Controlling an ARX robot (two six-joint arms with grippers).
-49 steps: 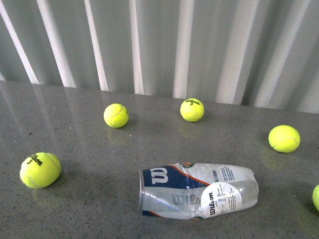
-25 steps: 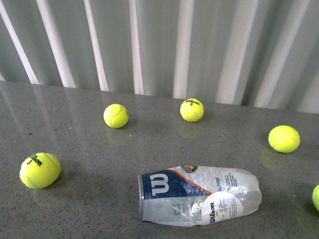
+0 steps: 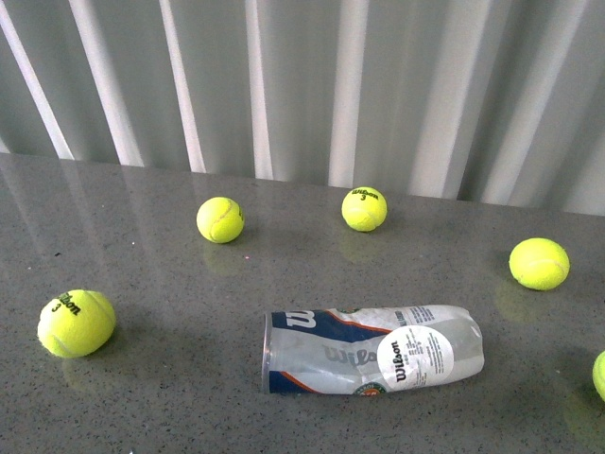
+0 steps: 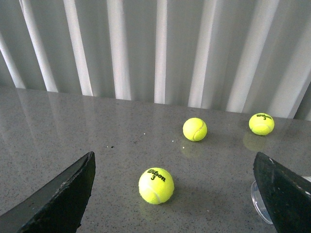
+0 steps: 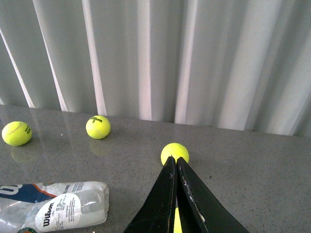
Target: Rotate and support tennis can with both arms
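The tennis can [image 3: 373, 350] lies on its side on the grey table, clear and dented, its open metal rim to the left and its white round label facing up. No arm shows in the front view. In the left wrist view my left gripper [image 4: 173, 158] is open, its fingers [image 4: 58, 199] wide apart. A tennis ball [image 4: 156, 185] sits between them, and the can's rim [image 4: 258, 204] peeks out by the far finger. My right gripper [image 5: 173, 160] is shut and empty, with the tennis can's closed end [image 5: 58, 208] off to one side of it.
Loose tennis balls lie around the can: one at the left [image 3: 76, 323], two toward the back [image 3: 220, 219] [image 3: 364, 208], one at the right [image 3: 539, 263] and one at the right edge [image 3: 599, 374]. A ball [image 5: 175, 150] sits just beyond the right fingertips. A white curtain backs the table.
The can has rolled about its long axis: the navy Wilson panel has turned away toward the back and the white round label has come up. The balls have not moved.
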